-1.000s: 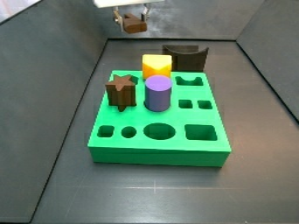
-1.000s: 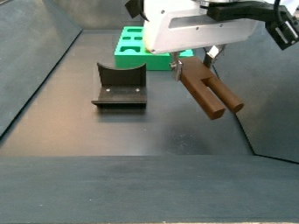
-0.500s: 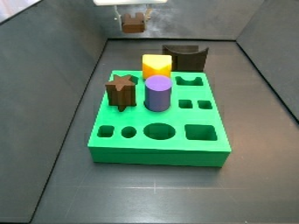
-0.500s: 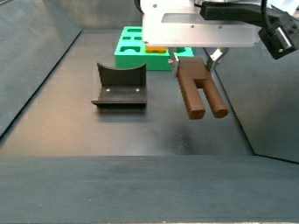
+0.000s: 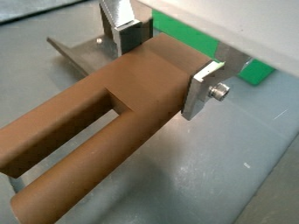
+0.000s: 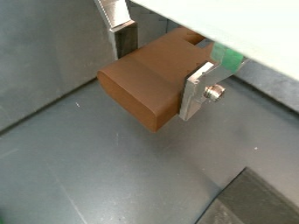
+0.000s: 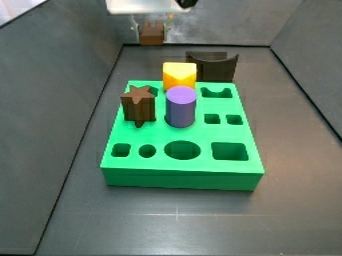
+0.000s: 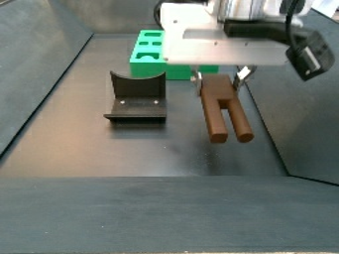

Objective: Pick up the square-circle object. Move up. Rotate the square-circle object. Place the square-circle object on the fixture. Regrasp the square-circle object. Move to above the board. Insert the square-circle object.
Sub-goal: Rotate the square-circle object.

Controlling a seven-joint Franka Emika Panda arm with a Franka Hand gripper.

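Above dark floor [image 8: 159, 159], gripper [image 8: 220, 77] gripping square-circle object [image 8: 223, 111]

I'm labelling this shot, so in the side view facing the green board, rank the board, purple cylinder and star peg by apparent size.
1. The board, by far.
2. and 3. Purple cylinder and star peg look alike; unranked.
The gripper hangs behind, holding the square-circle object.

Light: even and diffuse, moderately bright in both side views.
Glare: white gripper [image 8: 221, 73] housing nearly blown out.
Shadows: soft, faint patch on the floor beneath the square-circle object [image 8: 223, 110].
Focus: wrist views soft; the square-circle object [image 5: 93, 122] blurs toward the lower left of the frame.
Resolution: low, fine detail lost.
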